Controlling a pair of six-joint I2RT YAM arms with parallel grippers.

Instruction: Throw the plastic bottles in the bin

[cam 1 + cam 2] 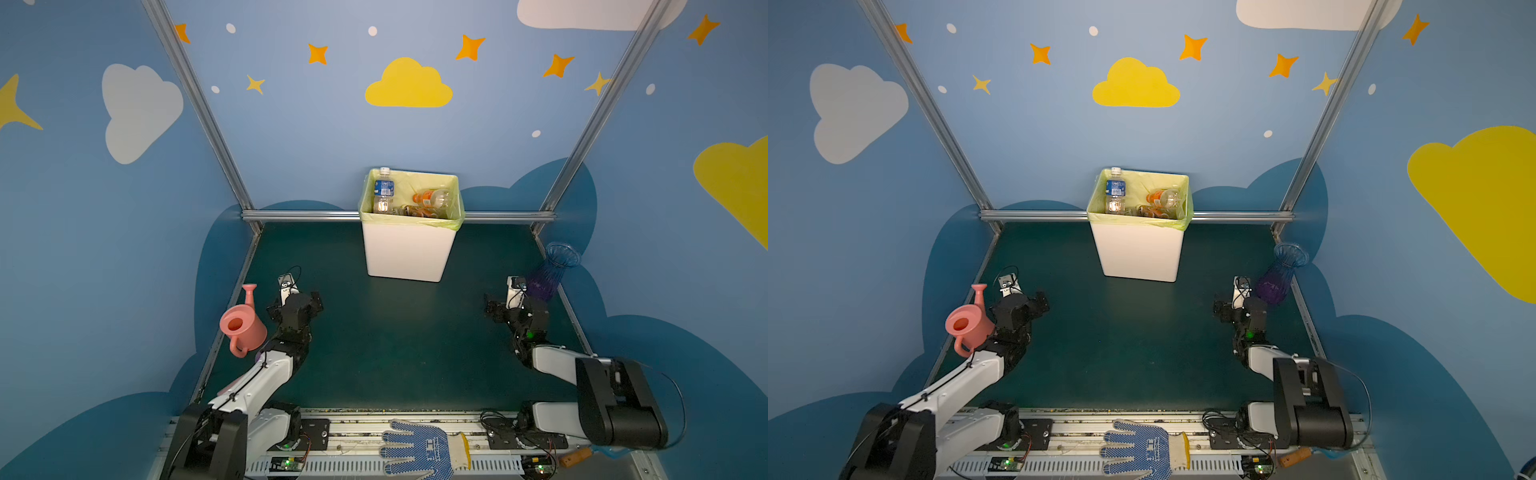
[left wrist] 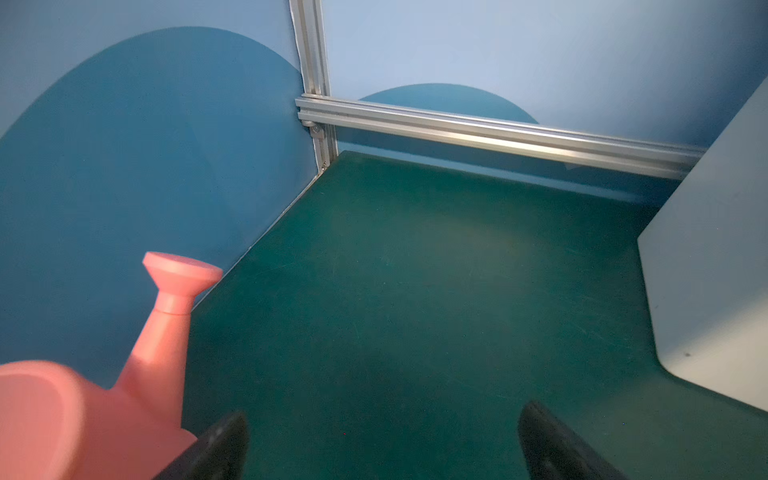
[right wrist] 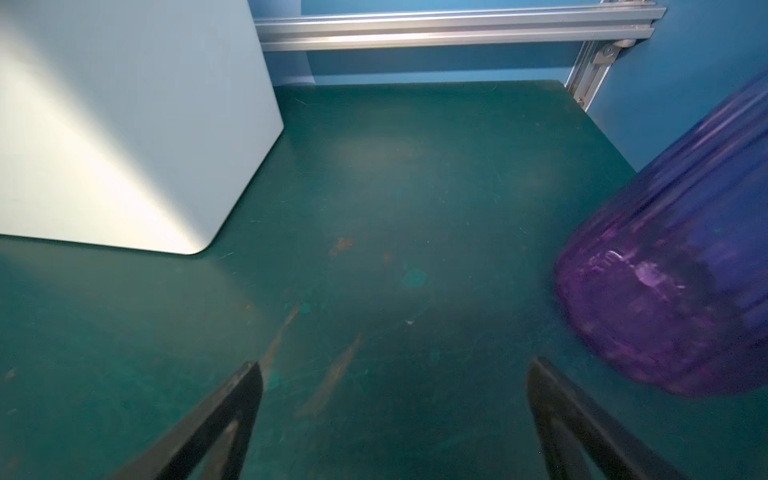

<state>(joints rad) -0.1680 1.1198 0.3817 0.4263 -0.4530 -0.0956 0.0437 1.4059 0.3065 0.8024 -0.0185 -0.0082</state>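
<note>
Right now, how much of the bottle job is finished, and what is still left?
Done: plastic bottles lie inside the bin, a blue-labelled bottle upright in one corner. In hand: nothing; left end effector and right end effector are open, empty. Left: no bottle shows on the green tabletop, so probably nothing.

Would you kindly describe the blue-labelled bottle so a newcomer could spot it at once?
Find the white bin at the far edge of the green table. In its left corner a clear bottle stands upright, white cap at rim height. Its blue label sets it apart from the orange-labelled bottle lying beside it.
</note>
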